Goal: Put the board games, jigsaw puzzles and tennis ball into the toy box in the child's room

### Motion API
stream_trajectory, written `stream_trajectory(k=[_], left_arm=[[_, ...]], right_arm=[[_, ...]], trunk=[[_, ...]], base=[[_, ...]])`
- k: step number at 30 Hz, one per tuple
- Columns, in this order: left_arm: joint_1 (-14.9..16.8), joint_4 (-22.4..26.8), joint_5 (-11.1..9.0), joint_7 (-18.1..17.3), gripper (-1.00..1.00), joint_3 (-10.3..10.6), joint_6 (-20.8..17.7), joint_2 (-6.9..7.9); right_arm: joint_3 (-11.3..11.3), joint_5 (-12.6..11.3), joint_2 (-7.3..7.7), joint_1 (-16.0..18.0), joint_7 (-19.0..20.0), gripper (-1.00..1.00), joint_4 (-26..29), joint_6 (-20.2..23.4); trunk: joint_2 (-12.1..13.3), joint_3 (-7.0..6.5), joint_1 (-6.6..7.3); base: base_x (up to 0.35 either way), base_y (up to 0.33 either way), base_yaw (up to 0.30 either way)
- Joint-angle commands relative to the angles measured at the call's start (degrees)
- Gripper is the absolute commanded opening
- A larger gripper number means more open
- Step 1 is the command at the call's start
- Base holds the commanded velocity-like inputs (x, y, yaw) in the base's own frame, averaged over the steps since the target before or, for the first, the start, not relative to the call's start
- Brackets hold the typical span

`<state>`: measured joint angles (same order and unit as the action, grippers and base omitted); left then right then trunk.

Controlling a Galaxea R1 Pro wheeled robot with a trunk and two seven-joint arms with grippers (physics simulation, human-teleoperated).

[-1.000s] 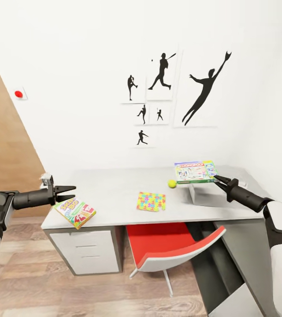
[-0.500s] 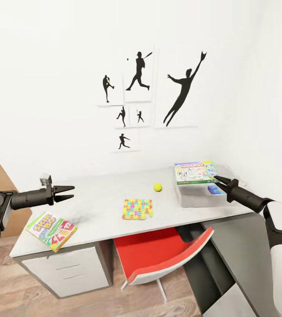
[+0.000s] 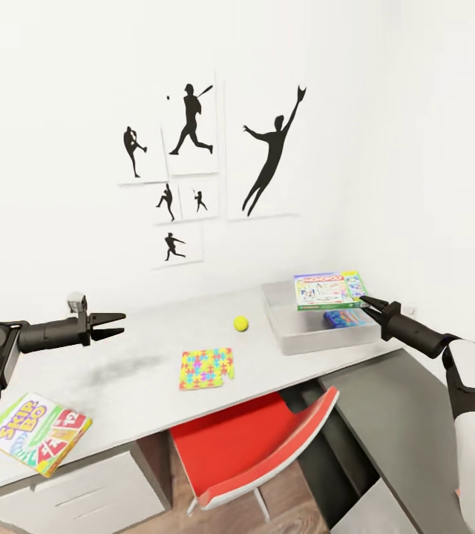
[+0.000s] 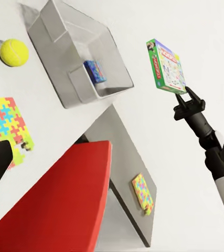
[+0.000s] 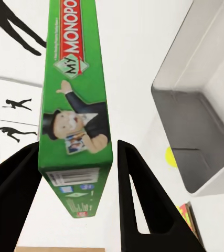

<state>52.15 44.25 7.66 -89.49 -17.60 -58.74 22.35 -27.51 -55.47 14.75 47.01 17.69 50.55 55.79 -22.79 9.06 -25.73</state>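
Note:
My right gripper (image 3: 363, 300) is shut on the edge of the green-edged Monopoly board game (image 3: 329, 289), holding it level in the air above the toy box (image 3: 297, 344), a pale grey tray at the table's right end. A small blue printed item (image 3: 345, 318) lies inside the tray. On the table (image 3: 126, 371) are the tennis ball (image 3: 240, 323), one jigsaw puzzle (image 3: 207, 368) and the Skip-Bo game (image 3: 39, 432), which overhangs the near left edge. My left gripper (image 3: 117, 325) hovers open and empty over the table's left part. The right wrist view shows both fingers (image 5: 143, 199) flanking the Monopoly box (image 5: 75, 105).
A red chair (image 3: 260, 445) is tucked under the table's middle. A lower dark grey cabinet (image 3: 386, 415) runs off the table's right end; a second jigsaw puzzle (image 4: 143, 193) lies on it. White walls with black baseball silhouettes (image 3: 267, 159) close in behind and to the right.
The whole picture has shifted: the camera moved, so table and wall pictures slid left and the toy box's inside came into sight. Both arms keep their pose; the Monopoly box stays gripped.

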Motion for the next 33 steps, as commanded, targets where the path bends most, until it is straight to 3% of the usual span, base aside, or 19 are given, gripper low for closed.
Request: stream_trajectory(k=[1, 8, 33], left_arm=[[0.0, 0.0, 0.6, -0.5, 1.0, -0.1, -0.6, 0.02], [0.0, 0.0, 0.5, -0.5, 1.0, -0.1, -0.6, 0.06], [0.0, -0.2, 0.5, -0.5, 1.0, -0.1, -0.7, 0.07]], right_arm=[[-0.2, 0.1, -0.05, 0.1, 0.5, -1.0, 0.0, 0.3], [-0.1, 0.4, 0.0, 0.1, 0.5, -1.0, 0.0, 0.5], [0.2, 0.7, -0.47, 0.1, 0.3, -1.0, 0.0, 0.4]], trunk=[[-0.1, 0.12, -0.05], [-0.1, 0.12, -0.05], [-0.1, 0.12, -0.05]], base=[[0.136, 0.246, -0.273], [0.088, 0.134, -0.156], [0.067, 0.037, -0.003]])
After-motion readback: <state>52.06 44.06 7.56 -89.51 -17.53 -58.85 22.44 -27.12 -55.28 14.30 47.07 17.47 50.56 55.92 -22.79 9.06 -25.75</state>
